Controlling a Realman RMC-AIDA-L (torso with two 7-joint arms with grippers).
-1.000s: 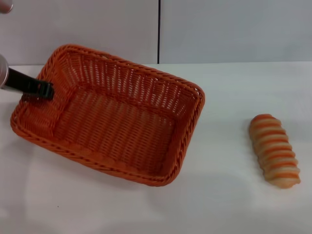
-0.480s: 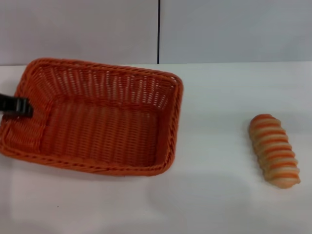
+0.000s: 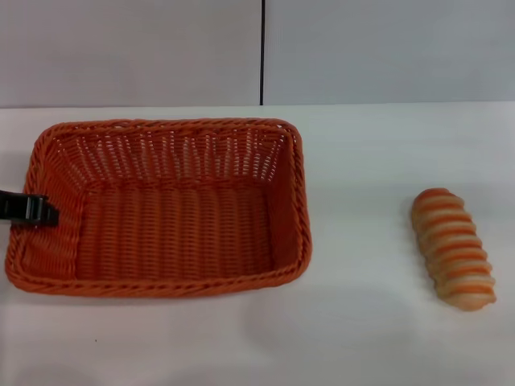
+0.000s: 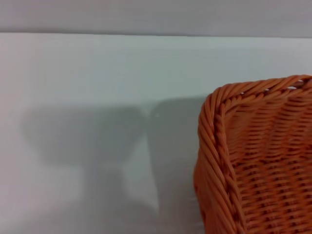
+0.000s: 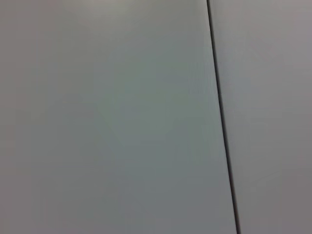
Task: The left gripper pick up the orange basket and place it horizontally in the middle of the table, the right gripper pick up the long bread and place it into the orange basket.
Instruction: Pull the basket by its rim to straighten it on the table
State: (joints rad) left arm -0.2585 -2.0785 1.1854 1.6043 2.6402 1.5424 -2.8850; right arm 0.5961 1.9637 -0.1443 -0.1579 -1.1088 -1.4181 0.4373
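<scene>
The orange basket (image 3: pixel 165 288) lies level and lengthwise on the white table (image 3: pixel 362 338), left of the middle. My left gripper (image 3: pixel 30 211) shows only as a black tip clamped over the basket's left rim. One braided corner of the orange basket (image 4: pixel 219 146) shows at the right of the left wrist view, with its shadow on the table beside it. The long bread (image 3: pixel 453 248), tan with orange stripes, rests on the table at the right, well apart from the basket. My right gripper is out of view; its wrist camera shows only wall.
A grey wall (image 3: pixel 386 48) with a dark vertical seam (image 3: pixel 261 52) stands behind the table's far edge. Bare tabletop lies between basket and bread and along the front.
The basket, held at its left rim, has swung from a slanted pose to square with the table edge and come lower. The bread has not moved.
</scene>
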